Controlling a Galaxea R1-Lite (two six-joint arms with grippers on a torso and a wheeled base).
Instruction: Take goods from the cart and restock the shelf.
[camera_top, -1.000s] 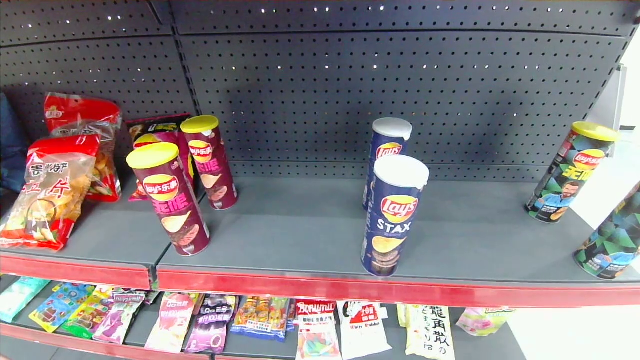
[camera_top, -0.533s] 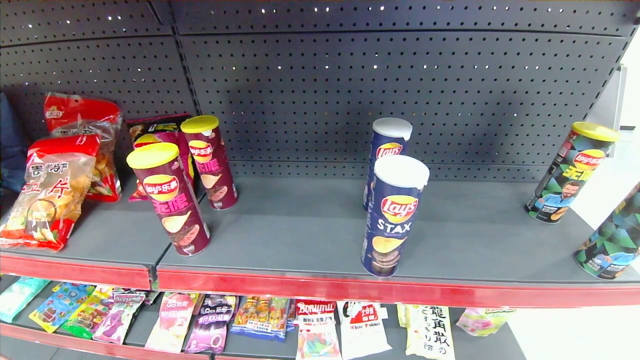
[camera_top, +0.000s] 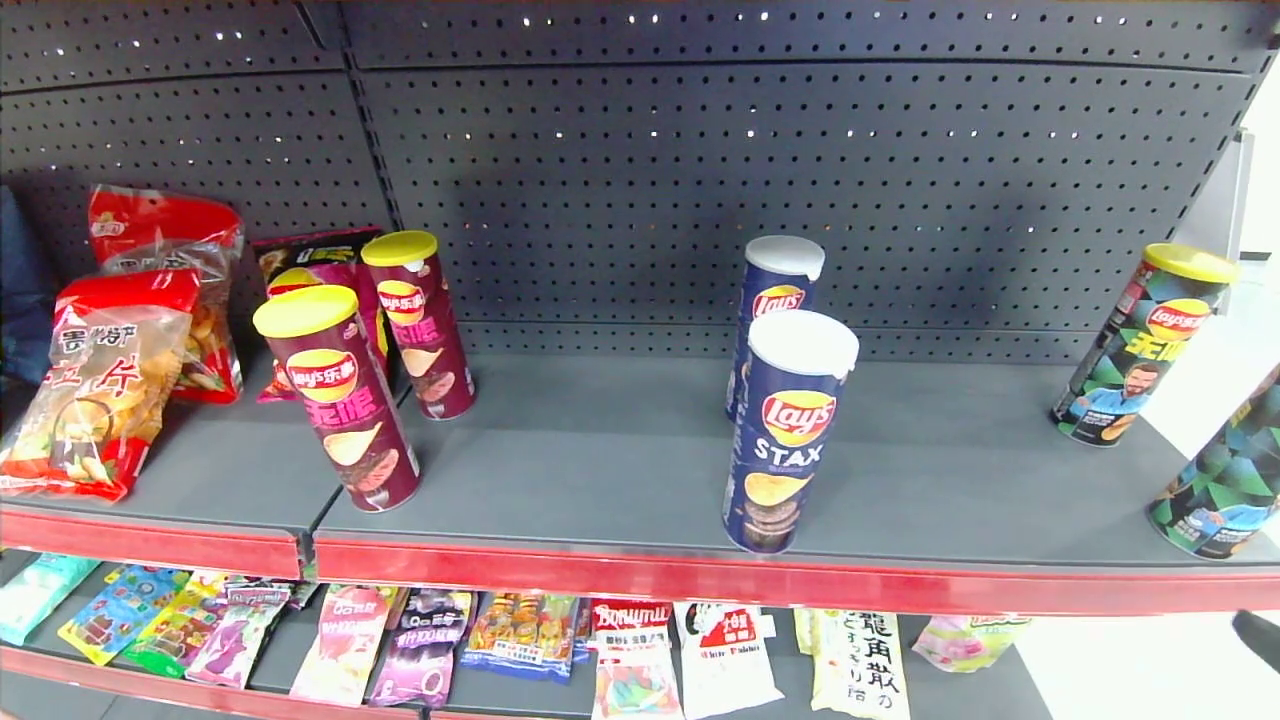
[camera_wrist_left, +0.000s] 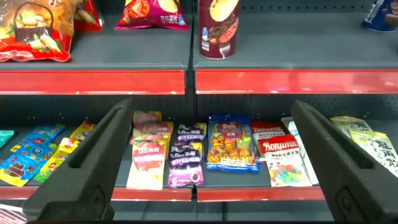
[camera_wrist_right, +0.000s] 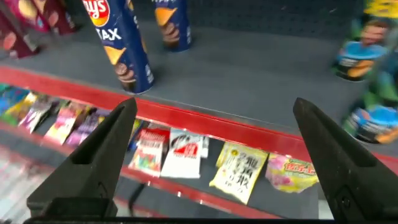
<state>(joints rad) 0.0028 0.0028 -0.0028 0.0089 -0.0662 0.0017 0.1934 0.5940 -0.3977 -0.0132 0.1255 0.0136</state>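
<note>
Left gripper (camera_wrist_left: 211, 109) fingers spread wide, holding nothing, before flat colourful snack packets (camera_wrist_left: 185, 155) | right gripper (camera_wrist_right: 214, 106) likewise spread | tall navy cardboard chip can (camera_top: 790, 430) upright near front edge of grey metal shelf (camera_top: 600, 460)

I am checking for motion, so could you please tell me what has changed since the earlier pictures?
A dark part, probably of the right arm, has come into the head view's lower right corner, below the red edge of the shelf. The maroon cans, blue cans, green cans and snack bags stand as before.
</note>
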